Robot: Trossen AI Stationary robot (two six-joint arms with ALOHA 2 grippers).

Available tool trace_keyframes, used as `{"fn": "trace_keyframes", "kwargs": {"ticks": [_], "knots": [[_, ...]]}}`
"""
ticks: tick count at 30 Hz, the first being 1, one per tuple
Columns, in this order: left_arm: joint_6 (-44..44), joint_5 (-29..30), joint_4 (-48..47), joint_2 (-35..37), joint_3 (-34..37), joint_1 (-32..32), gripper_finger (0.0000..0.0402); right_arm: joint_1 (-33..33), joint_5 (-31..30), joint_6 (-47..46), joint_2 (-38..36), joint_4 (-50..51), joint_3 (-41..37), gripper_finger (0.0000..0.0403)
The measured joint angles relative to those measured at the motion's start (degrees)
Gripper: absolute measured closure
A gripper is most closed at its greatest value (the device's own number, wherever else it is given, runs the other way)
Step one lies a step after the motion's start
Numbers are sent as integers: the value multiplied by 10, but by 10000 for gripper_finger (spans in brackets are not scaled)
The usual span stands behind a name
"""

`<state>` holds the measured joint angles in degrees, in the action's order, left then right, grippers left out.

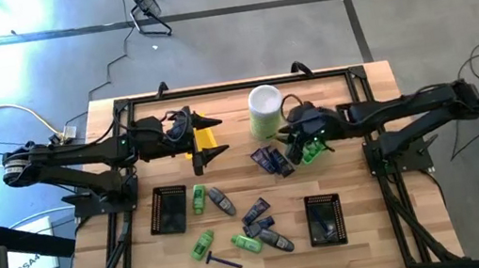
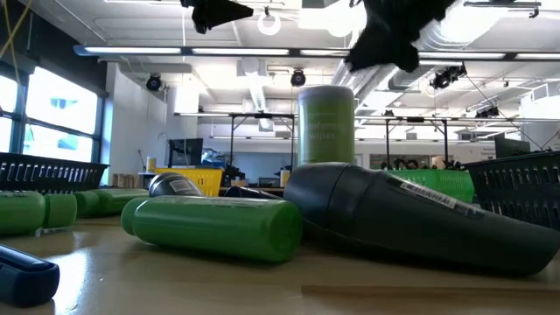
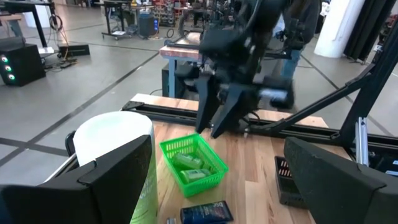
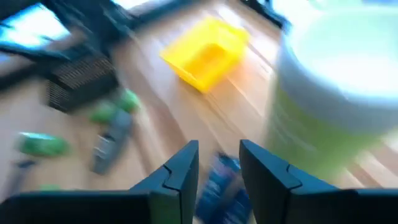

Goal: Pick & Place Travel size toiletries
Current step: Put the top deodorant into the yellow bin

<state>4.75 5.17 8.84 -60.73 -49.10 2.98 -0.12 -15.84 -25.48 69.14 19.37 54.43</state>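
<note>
- The worktop [image 1: 369,238] carries most travel size toiletries [image 1: 234,222] loose, well apart from the right tool [image 1: 302,140]; sorting is barely begun.
- A green tray [image 3: 191,163] just below the right tool holds two green pieces, seemingly placed.
- The right tool's fingers stand narrowly parted, gripping nothing.
- The left tool [image 1: 214,152] waits wide open, empty, over the yellow tray [image 4: 206,53].

Bright, even overhead ceiling lighting. Right wrist view heavily motion-blurred; canister [image 4: 336,81] washed out beyond the right gripper [image 4: 219,163]. Low view: nearest green bottle [image 2: 214,227] soft, ceiling lamps [image 2: 269,21] glare.
</note>
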Motion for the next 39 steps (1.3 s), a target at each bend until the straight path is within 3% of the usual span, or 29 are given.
{"fn": "trace_keyframes", "kwargs": {"ticks": [9, 21, 29, 39], "knots": [[0, 0, 0, 0, 0, 0, 41, 0, 44, 3, -4, -90, 0, 298], [4, -2, 0, 0, 0, 0, 41, 0, 43, 3, -4, -111, 0, 298], [83, -8, 0, 0, 0, 0, 41, 0, 43, 3, -4, -111, -1, 298], [86, -9, 0, -2, 0, 0, 41, 0, 42, 3, -4, -111, -1, 298]]}}
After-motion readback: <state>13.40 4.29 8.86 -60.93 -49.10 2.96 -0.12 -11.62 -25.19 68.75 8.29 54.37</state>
